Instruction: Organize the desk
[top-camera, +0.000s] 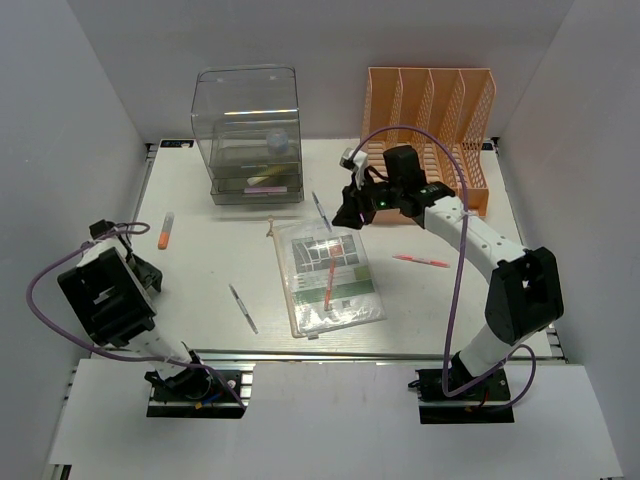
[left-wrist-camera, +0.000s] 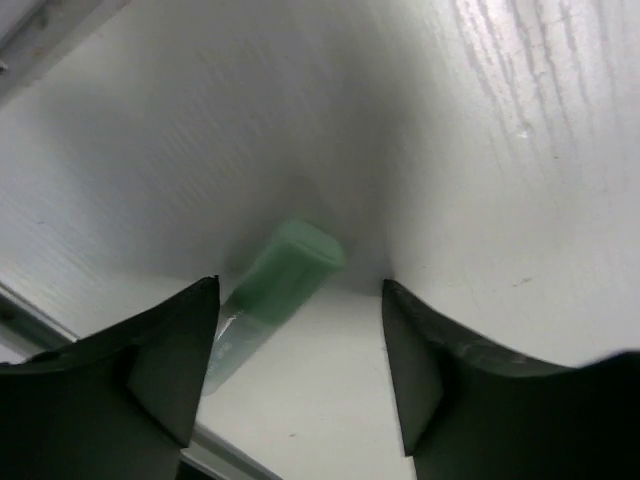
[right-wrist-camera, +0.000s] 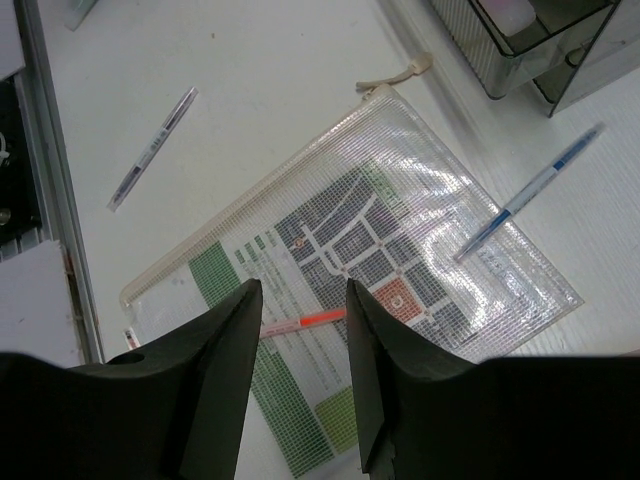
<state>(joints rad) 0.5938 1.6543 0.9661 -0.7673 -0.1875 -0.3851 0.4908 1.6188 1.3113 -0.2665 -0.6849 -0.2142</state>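
White and faintly ribbed, the desk (top-camera: 200, 290) carries a loose scatter around a clear mesh pouch (top-camera: 330, 275) lying near its middle. An orange pen (top-camera: 329, 285) lies on the pouch, a blue pen (top-camera: 320, 210) sits at its far edge, a silver pen (top-camera: 243, 308) lies just left of it and a pink pen (top-camera: 421, 261) just right. An orange-capped marker (top-camera: 163, 231) lies well to the pouch's left. Behind the pouch stand a clear drawer box (top-camera: 248, 135) on the left and an orange file rack (top-camera: 430, 110) on the right.

Far left of the pouch, at the desk's side edge, the left fingers (left-wrist-camera: 170, 350) are spread wide over a green-capped marker (left-wrist-camera: 285, 265), holding nothing. That marker lies slanted across the gap, with its clear end running under one finger. The right fingers (right-wrist-camera: 215, 350) hover above the pouch, moderately apart and empty, with the orange pen showing in the gap below them.

The main risk on the left seems to be the slant. Closing now could catch only the cap and spin or squirt the marker away toward the edge rail, or press one finger down on its barrel. On the right, the pen rests on slick mesh, so a slightly off-centre descent may roll it, and lifting the pouch first would likely tip the pen off.
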